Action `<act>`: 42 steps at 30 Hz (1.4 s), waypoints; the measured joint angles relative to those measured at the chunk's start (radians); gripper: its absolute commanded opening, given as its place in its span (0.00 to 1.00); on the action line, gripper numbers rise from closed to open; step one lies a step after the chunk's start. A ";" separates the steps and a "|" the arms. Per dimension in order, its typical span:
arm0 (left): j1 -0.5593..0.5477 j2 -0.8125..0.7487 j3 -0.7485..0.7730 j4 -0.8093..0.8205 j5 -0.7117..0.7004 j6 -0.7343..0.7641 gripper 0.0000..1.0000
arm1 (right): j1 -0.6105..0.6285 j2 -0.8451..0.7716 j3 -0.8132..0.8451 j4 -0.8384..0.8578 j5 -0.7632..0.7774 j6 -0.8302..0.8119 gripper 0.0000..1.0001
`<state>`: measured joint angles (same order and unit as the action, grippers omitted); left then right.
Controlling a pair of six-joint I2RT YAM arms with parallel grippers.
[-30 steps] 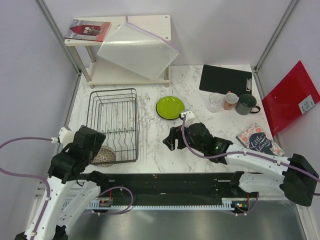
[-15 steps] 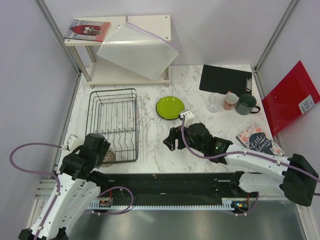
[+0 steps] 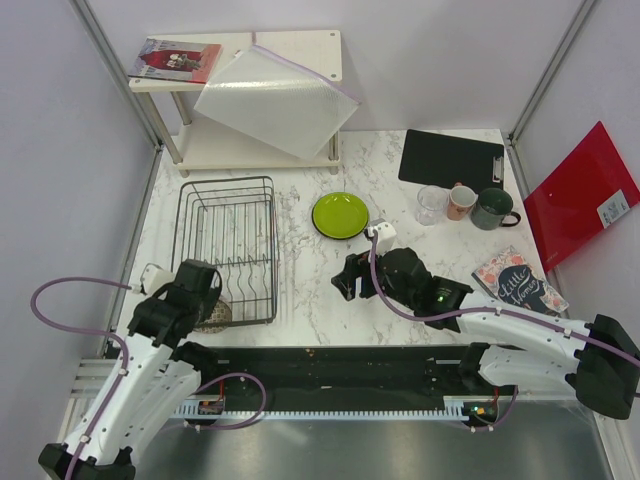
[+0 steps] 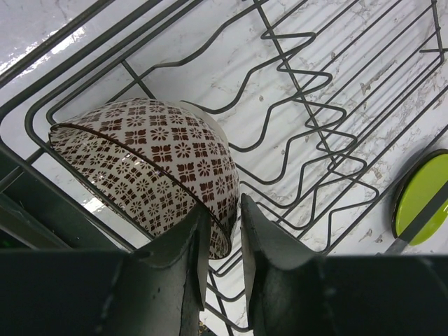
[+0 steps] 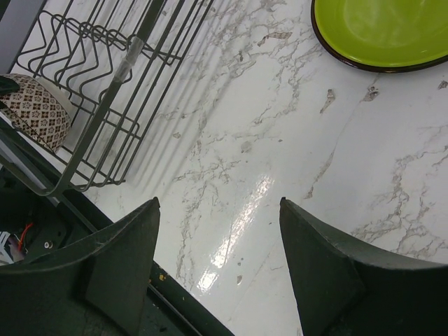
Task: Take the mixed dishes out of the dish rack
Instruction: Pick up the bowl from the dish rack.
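Note:
A brown patterned bowl point(image 4: 154, 161) lies tipped on its side in the near left corner of the black wire dish rack point(image 3: 228, 240). My left gripper point(image 4: 225, 210) is shut on the bowl's rim, one finger outside the wall and one inside. The bowl point(image 3: 213, 316) is half hidden under that arm from above. My right gripper point(image 5: 219, 203) hangs open over bare marble to the right of the rack point(image 5: 129, 59), holding nothing. The lime-green plate point(image 3: 340, 215) lies flat on the table. A clear glass point(image 3: 431, 204), a pink cup point(image 3: 461, 201) and a dark mug point(image 3: 492, 209) stand together at the back right.
A white two-tier shelf point(image 3: 250, 150) stands at the back with a translucent sheet point(image 3: 275, 100) leaning on it and a book point(image 3: 175, 60) on top. A black clipboard point(image 3: 450, 157), a red folder point(image 3: 580, 195) and another book point(image 3: 518, 280) lie on the right.
My left arm has drawn back toward the rack's near corner, and its jaws have narrowed from wide open onto the bowl's rim. The right arm has shifted slightly to the right.

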<state>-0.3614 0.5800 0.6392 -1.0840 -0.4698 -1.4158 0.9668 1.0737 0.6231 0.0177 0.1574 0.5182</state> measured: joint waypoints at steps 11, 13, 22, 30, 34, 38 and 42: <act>0.000 -0.016 -0.038 0.040 0.010 -0.011 0.02 | 0.000 0.001 0.000 -0.004 0.002 0.000 0.76; 0.001 -0.019 -0.043 0.043 0.001 -0.010 0.02 | 0.000 0.001 0.000 -0.004 0.002 0.000 0.76; 0.000 -0.081 -0.018 0.002 0.003 0.015 0.02 | 0.000 0.008 0.000 -0.004 0.002 0.000 0.76; 0.000 -0.171 0.076 -0.010 0.006 0.068 0.02 | 0.000 0.039 0.000 -0.004 -0.004 0.000 0.76; 0.000 -0.215 0.073 -0.008 0.009 0.079 0.02 | 0.000 0.057 0.000 -0.004 -0.010 0.000 0.75; 0.000 -0.263 0.021 0.003 0.019 0.079 0.02 | 0.000 0.067 0.000 -0.002 -0.028 0.002 0.75; 0.000 -0.323 -0.032 0.011 0.029 0.098 0.02 | 0.000 0.071 0.000 -0.001 -0.056 0.005 0.75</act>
<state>-0.3614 0.2573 0.6067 -1.0733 -0.4412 -1.3178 0.9668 1.1442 0.6231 0.0166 0.1017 0.5228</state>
